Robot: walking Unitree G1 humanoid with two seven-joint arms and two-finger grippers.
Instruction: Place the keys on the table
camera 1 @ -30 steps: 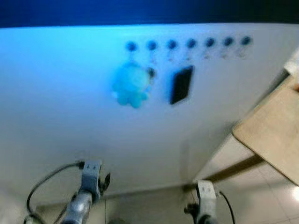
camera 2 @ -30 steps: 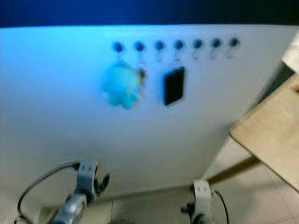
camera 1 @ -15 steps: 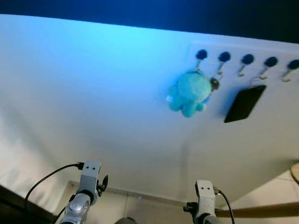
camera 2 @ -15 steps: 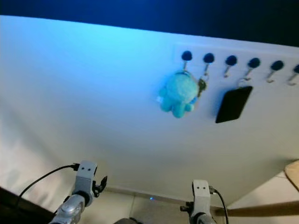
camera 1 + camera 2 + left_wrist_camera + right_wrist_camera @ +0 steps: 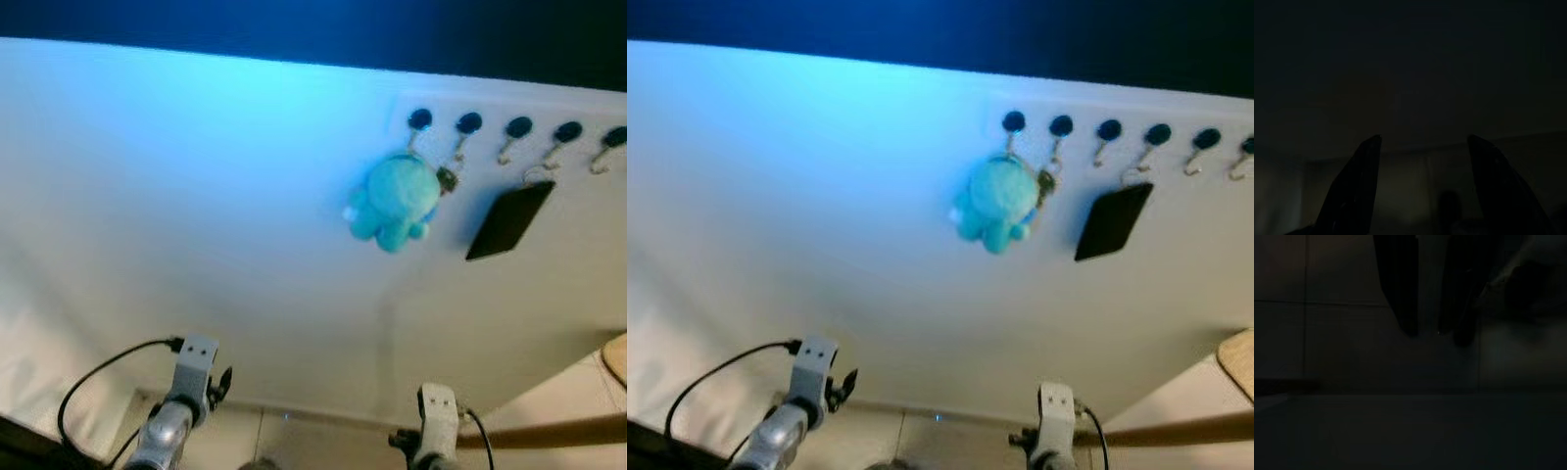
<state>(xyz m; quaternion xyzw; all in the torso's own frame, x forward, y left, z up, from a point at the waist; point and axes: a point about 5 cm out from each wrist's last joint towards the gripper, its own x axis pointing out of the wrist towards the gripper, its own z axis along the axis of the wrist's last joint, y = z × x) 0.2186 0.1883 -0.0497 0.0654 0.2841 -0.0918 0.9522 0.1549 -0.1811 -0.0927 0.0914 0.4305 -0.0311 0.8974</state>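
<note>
The left gripper (image 5: 1422, 147) hangs low with its jaws spread wide and nothing between them; the right gripper (image 5: 1436, 330) hangs low too, jaws a little apart and holding nothing. The keys (image 5: 448, 179) hang on the white wall (image 5: 196, 196) from a row of dark hooks (image 5: 468, 123), beside a fluffy teal toy (image 5: 397, 201). A black tag (image 5: 509, 221) hangs nearby. A bit of the wooden table (image 5: 617, 357) peeks in at the right.

The white wall (image 5: 196, 215) is bare and open on its left side. On the right, a fluffy blue toy (image 5: 395, 201) and a black card (image 5: 509, 220) hang from the hooks (image 5: 468, 123) (close together), crowding that part.
</note>
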